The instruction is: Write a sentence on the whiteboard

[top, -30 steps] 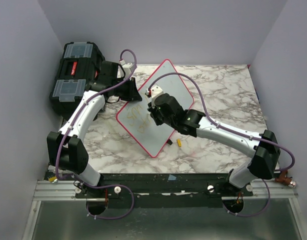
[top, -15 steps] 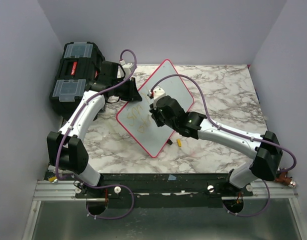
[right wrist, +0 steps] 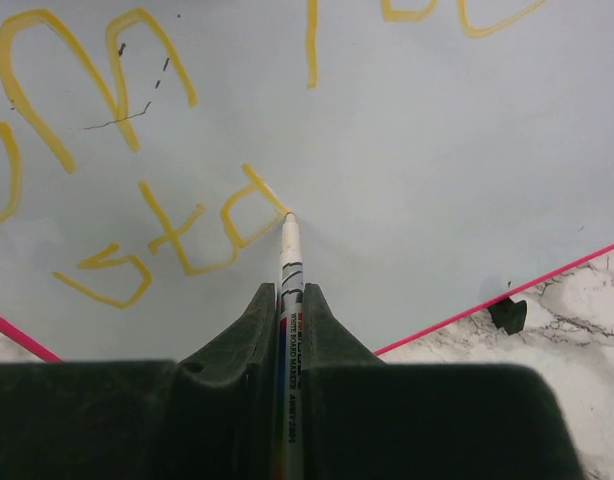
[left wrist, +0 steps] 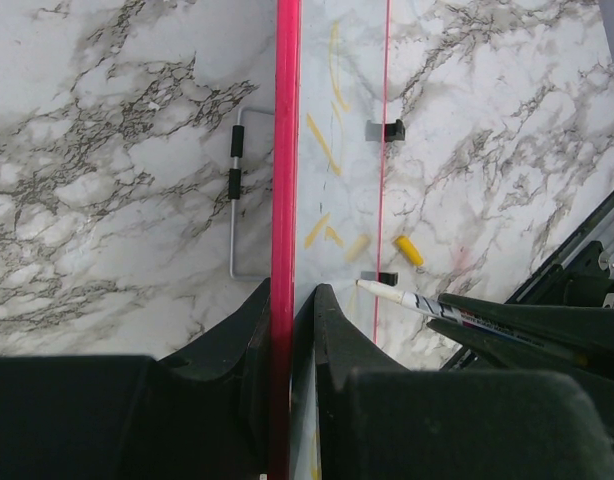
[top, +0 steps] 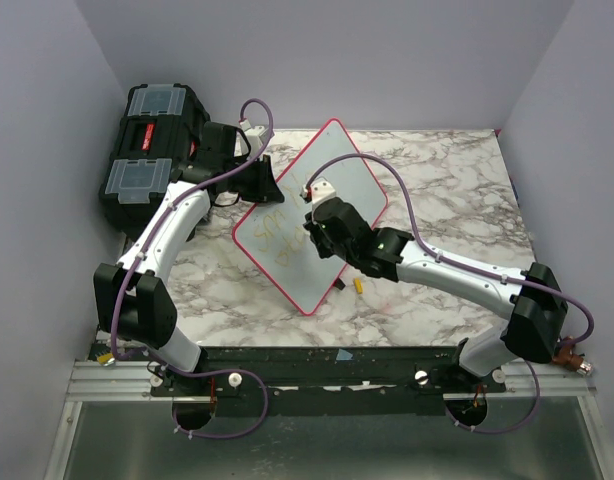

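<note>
Left gripper (left wrist: pixel 292 292) pinched pink-red frame edge of glossy white rectangular whiteboard (top: pixel 292 275), which sat diagonal on grey-veined marble tabletop (top: pixel 447 180), centre-left, near black plastic toolbox (top: pixel 152 150). Right gripper (right wrist: pixel 290 296) clamped slim white marker pen (right wrist: pixel 289 262), tip touching board at end of stroke in yellow-orange handwritten sentence (right wrist: pixel 177 235), two lines. Small yellow cap (top: pixel 358 285) lay on table just beside board's near edge.

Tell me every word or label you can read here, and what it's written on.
"WHITE BOARD MARKER": printed along the marker barrel; the finer print after it is too small to read.
Yellow sentence on the whiteboard: loose handwritten letters, not readable as words from these angles.
Black toolbox: any label is too small to read.
</note>
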{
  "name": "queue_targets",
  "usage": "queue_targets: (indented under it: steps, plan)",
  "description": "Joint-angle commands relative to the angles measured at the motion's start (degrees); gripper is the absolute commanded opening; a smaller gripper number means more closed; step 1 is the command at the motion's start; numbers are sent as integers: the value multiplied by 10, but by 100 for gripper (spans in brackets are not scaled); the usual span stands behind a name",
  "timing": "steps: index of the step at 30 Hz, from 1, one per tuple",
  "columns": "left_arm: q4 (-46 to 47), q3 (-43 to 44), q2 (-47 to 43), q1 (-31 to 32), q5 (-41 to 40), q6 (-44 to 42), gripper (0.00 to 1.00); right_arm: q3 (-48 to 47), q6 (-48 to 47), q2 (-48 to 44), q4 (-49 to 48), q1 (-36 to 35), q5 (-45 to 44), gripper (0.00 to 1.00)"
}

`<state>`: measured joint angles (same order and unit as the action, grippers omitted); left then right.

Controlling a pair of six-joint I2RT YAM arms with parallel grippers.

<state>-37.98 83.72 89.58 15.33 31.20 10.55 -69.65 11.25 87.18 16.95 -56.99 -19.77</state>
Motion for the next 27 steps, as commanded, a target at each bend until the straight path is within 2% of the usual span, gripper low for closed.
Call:
queue_targets:
  steps: [1,15,27]
  plan:
    - [-20,-14,-22,10,-51,-49,0,24,21,14,22,-3,3,1]
    - [-21,-25,-39,10,-59,-53,0,-21,22,-27,28,-3,-8,1]
    - [-28,-24,-45,10,-65,-57,0,-21,37,-49,-12,-1,-11,1]
